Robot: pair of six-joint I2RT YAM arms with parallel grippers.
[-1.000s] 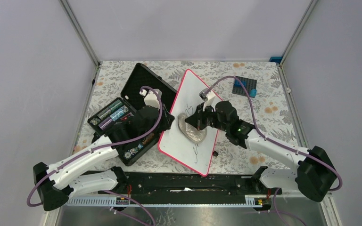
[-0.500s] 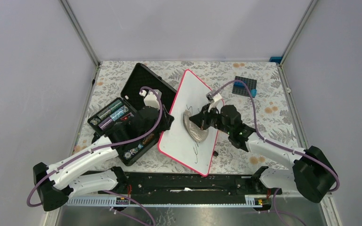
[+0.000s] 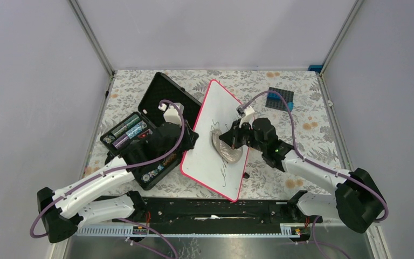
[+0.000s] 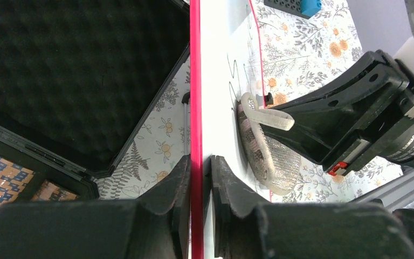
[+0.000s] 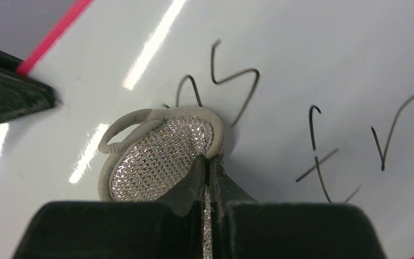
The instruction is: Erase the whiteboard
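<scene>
In the left gripper (image 4: pixel 198 163), whiteboard (image 4: pixel 218 54) edge

The whiteboard (image 3: pixel 205 159), white with a red-pink rim, sits askew, black handwriting across its face.

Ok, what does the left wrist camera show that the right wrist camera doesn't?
Only left wrist: the case and the floral table. Only right wrist: the board's face seen flat on, glare streaks across it. Both: the whiteboard, black writing, and the glittery pad held against it by the right tool.
</scene>
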